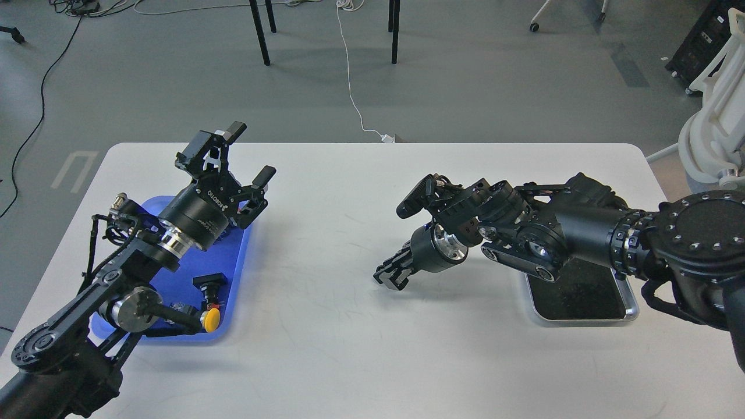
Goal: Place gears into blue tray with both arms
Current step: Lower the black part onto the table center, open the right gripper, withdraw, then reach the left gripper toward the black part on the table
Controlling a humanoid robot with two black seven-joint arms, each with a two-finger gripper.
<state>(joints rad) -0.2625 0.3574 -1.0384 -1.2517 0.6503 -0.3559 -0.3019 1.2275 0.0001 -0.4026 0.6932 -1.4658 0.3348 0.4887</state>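
Note:
The blue tray (237,262) lies at the table's left, largely covered by my left arm. My left gripper (249,153) hangs above the tray's far right corner, open, with nothing between its fingers. My right gripper (391,277) points down and to the left over the bare middle of the table, just above its surface. Its fingers form one dark clump, so I cannot say whether they hold anything. No gears can be made out anywhere in the head view.
A yellow-capped switch (212,319) and a black part (210,281) lie in the blue tray's near right corner. A silver-rimmed dark tray (582,299) sits at the right under my right arm. Chair legs (260,32) stand beyond the table.

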